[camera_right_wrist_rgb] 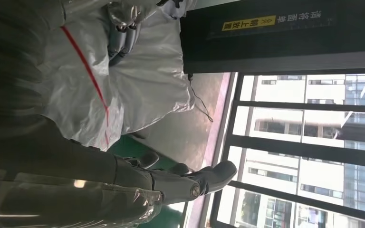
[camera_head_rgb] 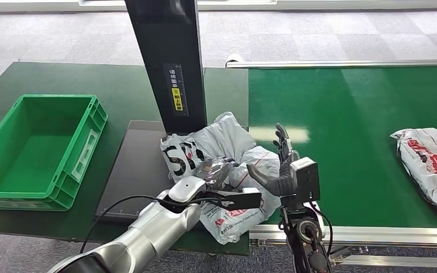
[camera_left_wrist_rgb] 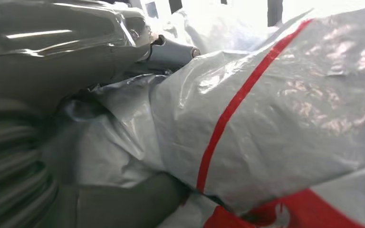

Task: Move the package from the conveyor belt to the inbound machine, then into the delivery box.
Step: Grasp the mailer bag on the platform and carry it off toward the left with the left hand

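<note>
Package grasped at the seam between conveyor belt and inbound machine.

Your left hand grips the grey package from its left side, film bunched around the fingers; your right hand stands just beside the package's belt side with fingers spread, holding nothing; the package straddles the scanner plate beneath the black post and the edge of the conveyor belt; judge this the transfer onto the inbound machine, nearly done; next, settle it fully on the plate, then carry it left to the green delivery box; a second package waits farther along the belt.
</note>
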You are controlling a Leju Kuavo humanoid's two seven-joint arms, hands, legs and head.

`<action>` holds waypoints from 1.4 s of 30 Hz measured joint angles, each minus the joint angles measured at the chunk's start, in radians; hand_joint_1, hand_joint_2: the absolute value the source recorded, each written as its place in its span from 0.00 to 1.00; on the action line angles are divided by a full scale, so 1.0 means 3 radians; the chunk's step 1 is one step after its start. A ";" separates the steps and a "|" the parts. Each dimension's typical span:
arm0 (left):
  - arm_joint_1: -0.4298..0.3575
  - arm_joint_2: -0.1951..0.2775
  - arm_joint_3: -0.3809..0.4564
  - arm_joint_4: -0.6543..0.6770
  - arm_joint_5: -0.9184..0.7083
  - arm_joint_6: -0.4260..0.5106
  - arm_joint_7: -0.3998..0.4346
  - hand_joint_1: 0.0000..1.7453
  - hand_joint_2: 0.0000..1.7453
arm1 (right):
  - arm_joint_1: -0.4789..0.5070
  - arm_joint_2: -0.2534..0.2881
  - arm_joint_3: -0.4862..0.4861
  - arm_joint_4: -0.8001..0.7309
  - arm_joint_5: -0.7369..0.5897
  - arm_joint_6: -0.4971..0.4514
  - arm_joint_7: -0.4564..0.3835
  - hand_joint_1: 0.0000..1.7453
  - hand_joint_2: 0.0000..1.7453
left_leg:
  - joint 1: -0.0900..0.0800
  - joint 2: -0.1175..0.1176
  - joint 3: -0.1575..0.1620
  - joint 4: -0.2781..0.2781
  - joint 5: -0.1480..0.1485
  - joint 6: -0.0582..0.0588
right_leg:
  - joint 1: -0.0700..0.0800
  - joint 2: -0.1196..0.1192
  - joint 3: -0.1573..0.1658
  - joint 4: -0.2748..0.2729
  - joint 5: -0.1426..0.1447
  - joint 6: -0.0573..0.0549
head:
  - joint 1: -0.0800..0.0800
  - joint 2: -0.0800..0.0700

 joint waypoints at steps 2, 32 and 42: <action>0.0087 0.0033 0.0107 -0.0126 0.0113 0.0205 -0.0108 1.00 1.00 | 0.0072 -0.0002 -0.0032 -0.0091 -0.0002 0.0021 0.0013 0.00 1.00 | 0.0000 0.0000 0.0000 0.0000 0.0001 0.0000 | 0.0000 0.0000 -0.0003 0.0000 0.0001 0.0000 | 0.0000 0.0000; 0.1441 0.0730 0.1115 -0.2429 0.0255 0.1665 -0.0719 1.00 1.00 | 0.0544 -0.0049 -0.0244 -0.0534 -0.0085 0.0091 -0.0065 0.00 1.00 | 0.0000 0.0004 -0.0037 0.0000 0.0000 -0.0001 | 0.0001 0.0002 -0.0041 0.0001 -0.0001 0.0000 | 0.0001 0.0000; 0.1679 0.0862 0.1295 -0.3021 0.0114 0.2009 -0.0836 1.00 1.00 | 0.0613 -0.0081 -0.0247 -0.0534 -0.0125 0.0073 -0.0145 0.00 1.00 | 0.0000 0.0004 -0.0036 0.0000 0.0000 -0.0001 | 0.0001 0.0002 -0.0041 0.0001 -0.0001 0.0000 | 0.0000 0.0000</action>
